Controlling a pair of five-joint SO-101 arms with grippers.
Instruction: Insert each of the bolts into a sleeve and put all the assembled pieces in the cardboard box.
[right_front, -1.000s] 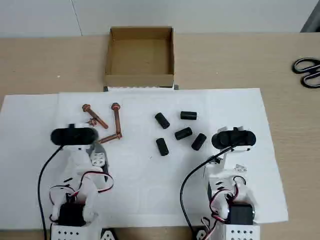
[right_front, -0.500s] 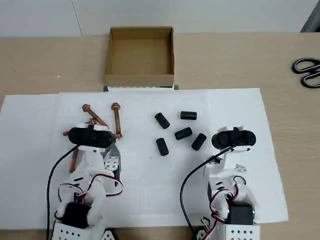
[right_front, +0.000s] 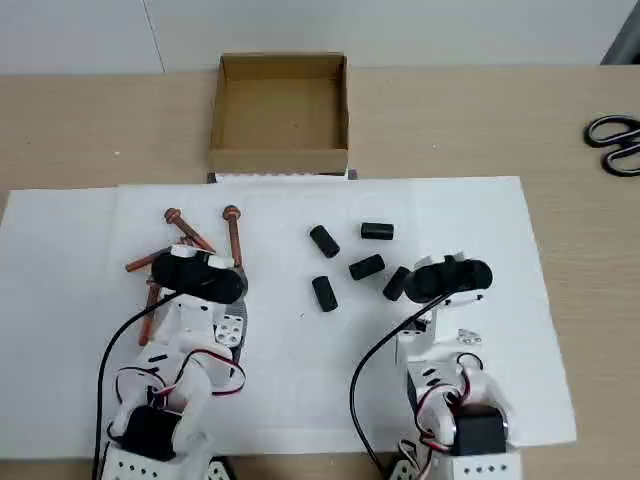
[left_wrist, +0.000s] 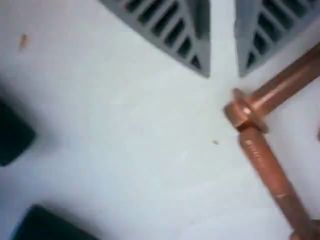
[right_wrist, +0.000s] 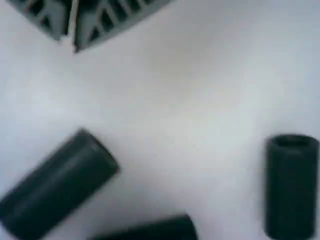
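Five black sleeves (right_front: 324, 293) lie loose on the white paper sheet (right_front: 60, 300), to the right of a scatter of copper bolts (right_front: 234, 240). You can count four bolts, though the left arm (right_front: 190, 300) may hide another. None is joined yet, and the cardboard box (right_front: 280, 110) beyond the sheet holds nothing.

Your left end effector (left_wrist: 223, 74) hangs low over the bolts, its jaws parted a little with nothing between them. The nearest bolt head (left_wrist: 244, 112) sits just beside the gap, not in it. Your right end effector (right_wrist: 70, 42) hovers by the sleeves, its jaws seemingly pressed together and empty.

The step in hand looks like the first bolt pick. Widen the left jaws and shift until the shaft, not the flanged head, lies across the gap. Close near the head end so the plain end juts free for a sleeve. Two bolts touch here, so avoid pinching both. Open the right jaws before descending, since the round sleeves will likely roll on paper.

The paper covers the near part of a pale wooden desk (right_front: 80, 120). Scissors (right_front: 618, 143) lie toward its right side, well apart from the work.
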